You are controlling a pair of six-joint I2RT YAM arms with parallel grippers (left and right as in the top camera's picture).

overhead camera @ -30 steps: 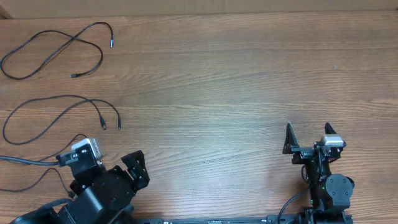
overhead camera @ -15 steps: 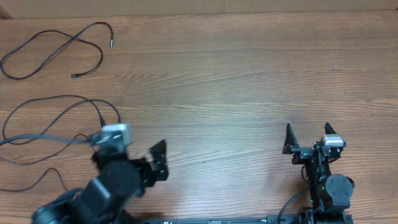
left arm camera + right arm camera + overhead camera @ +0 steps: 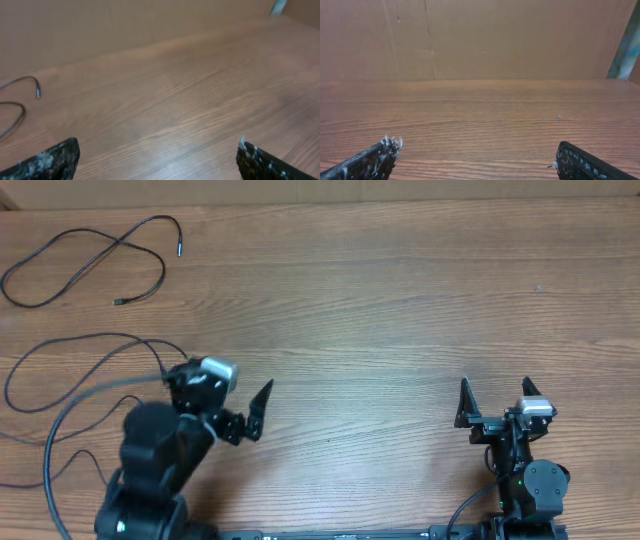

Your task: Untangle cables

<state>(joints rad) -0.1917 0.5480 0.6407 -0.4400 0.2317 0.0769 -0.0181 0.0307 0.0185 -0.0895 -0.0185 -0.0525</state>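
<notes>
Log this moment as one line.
task: untangle cables | left gripper: open, empty, right of cables | right gripper: open, empty | cables: far left, none held

Both your arms are matte black with chunky rounded joints. At lower left of the overhead view, the left arm [image 3: 150, 465] has a silver camera block [image 3: 213, 370] and a grey cable [image 3: 47, 455] trailing off it. Lower right, the right arm [image 3: 530, 485] has a whitish block [image 3: 536, 410] plus a tiny green light [image 3: 521, 480]. The fingers [image 3: 50, 162] are black, pointy and flecked with white scuffs
</notes>
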